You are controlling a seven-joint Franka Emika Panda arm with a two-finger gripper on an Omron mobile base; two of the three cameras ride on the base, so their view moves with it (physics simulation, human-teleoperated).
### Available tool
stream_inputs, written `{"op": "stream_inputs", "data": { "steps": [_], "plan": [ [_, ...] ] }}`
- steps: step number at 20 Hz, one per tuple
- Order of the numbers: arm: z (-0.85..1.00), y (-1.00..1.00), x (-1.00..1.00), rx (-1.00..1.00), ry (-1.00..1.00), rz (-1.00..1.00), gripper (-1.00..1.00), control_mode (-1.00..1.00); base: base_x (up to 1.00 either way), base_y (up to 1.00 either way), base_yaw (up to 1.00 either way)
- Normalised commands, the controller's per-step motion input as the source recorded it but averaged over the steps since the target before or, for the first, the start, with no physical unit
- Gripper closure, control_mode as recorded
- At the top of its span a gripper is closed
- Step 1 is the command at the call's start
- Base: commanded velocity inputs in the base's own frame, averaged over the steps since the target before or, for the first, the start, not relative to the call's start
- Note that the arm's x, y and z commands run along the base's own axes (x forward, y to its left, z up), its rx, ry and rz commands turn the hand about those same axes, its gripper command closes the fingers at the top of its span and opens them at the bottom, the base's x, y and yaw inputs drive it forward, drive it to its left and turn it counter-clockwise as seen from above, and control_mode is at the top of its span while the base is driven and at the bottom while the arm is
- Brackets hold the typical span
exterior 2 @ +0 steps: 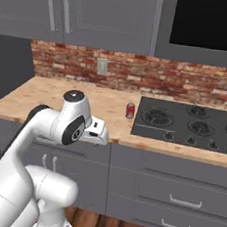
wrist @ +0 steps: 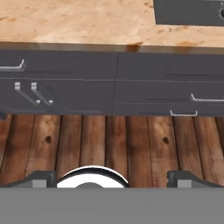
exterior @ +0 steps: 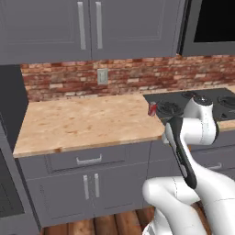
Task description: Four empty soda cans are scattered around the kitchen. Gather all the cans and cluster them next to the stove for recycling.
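Note:
One red soda can point(exterior: 152, 109) point(exterior 2: 130, 110) stands upright on the wooden counter, just off the left edge of the black stove point(exterior: 215, 108) point(exterior 2: 193, 125). My arm is folded in front of the counter, with the hand point(exterior 2: 97, 131) held at the counter's front edge and well short of the can. In the hand view my gripper point(wrist: 112, 178) looks down at the plank floor and the cabinet fronts. Its two fingertips point(wrist: 41, 177) stand wide apart, open, with nothing between them. A corner of the stove point(wrist: 188, 12) shows at the top of that view.
The wooden counter point(exterior: 78, 121) runs left from the stove to a dark tall unit point(exterior: 9, 137). Grey drawers and doors with handles point(wrist: 194, 98) sit below it, and wall cabinets point(exterior: 87, 27) above. A brick backsplash carries an outlet point(exterior 2: 102, 66). A dark appliance point(exterior 2: 208, 21) hangs over the stove.

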Motion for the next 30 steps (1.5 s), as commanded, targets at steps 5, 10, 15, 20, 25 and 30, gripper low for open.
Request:
{"op": "stream_inputs", "data": {
  "steps": [5,10,15,20,25,30],
  "plan": [
    [0.0,0.0,0.0,0.0,0.0,0.0,-1.0,1.0,-0.26,-0.01,-0.7],
    [0.0,0.0,0.0,0.0,0.0,0.0,-1.0,1.0,0.0,0.0,-0.99],
    [0.0,0.0,0.0,0.0,0.0,0.0,-1.0,1.0,0.0,0.0,-1.0],
    [0.0,0.0,0.0,0.0,0.0,0.0,-1.0,1.0,0.0,-0.05,-0.9],
    [0.0,0.0,0.0,0.0,0.0,0.0,-1.0,1.0,0.06,-0.12,-0.79],
    [0.0,0.0,0.0,0.0,0.0,0.0,-1.0,1.0,0.37,-0.02,-0.57]
  ]
}}
